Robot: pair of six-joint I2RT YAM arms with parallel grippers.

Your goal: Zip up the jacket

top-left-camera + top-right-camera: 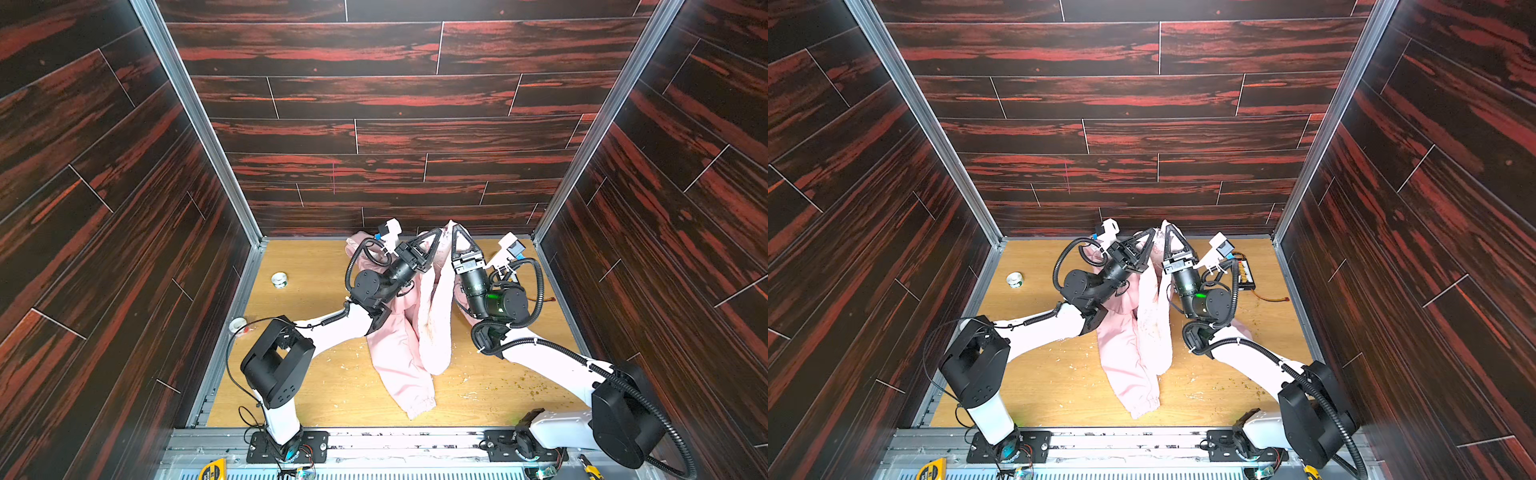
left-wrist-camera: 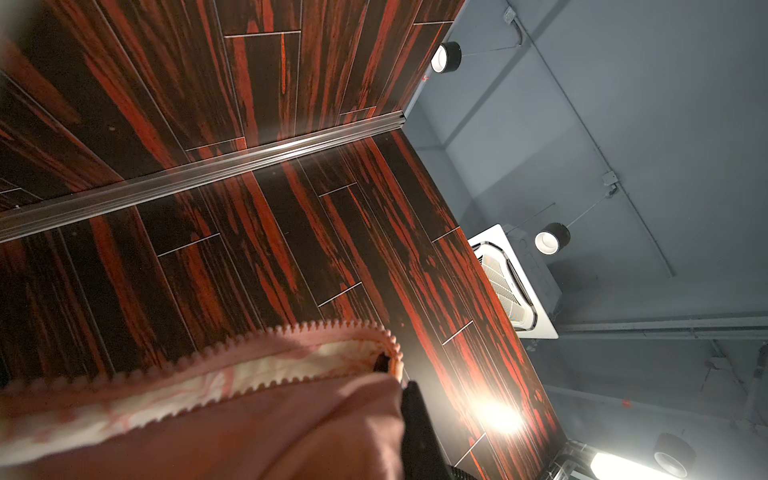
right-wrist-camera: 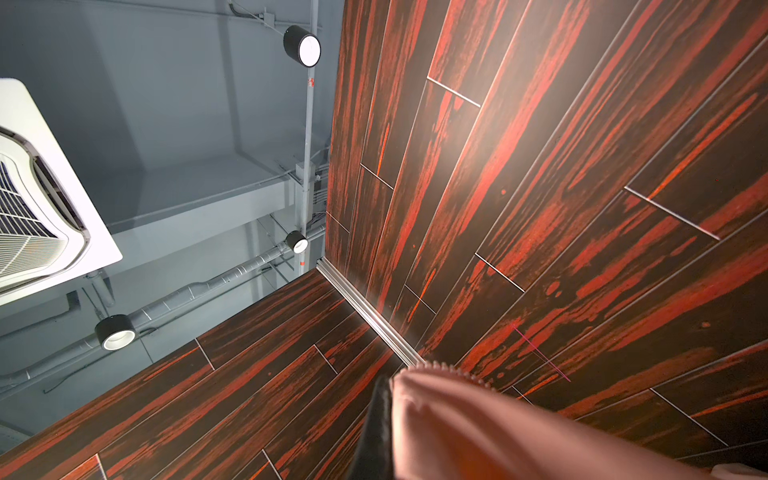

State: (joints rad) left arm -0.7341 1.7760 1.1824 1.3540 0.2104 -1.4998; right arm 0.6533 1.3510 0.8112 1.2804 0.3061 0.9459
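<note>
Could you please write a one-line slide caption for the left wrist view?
Left gripper, jaws shut on the pink jacket at its open zipper edge, wood-pattern walls and grey ceiling behind.

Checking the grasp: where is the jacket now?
In both top views the jacket hangs mid-scene, its top edge held up by the left gripper and right gripper near the back wall.

The left arm (image 1: pixel 336 326) and right arm (image 1: pixel 540 357) reach up from bent elbows, wrists angled toward each other — the left gripper (image 1: pixel 436 235) and right gripper (image 1: pixel 456 230) nearly meet at their tips. Each gripper is pinched tight on an edge of the jacket (image 1: pixel 434 332).
</note>
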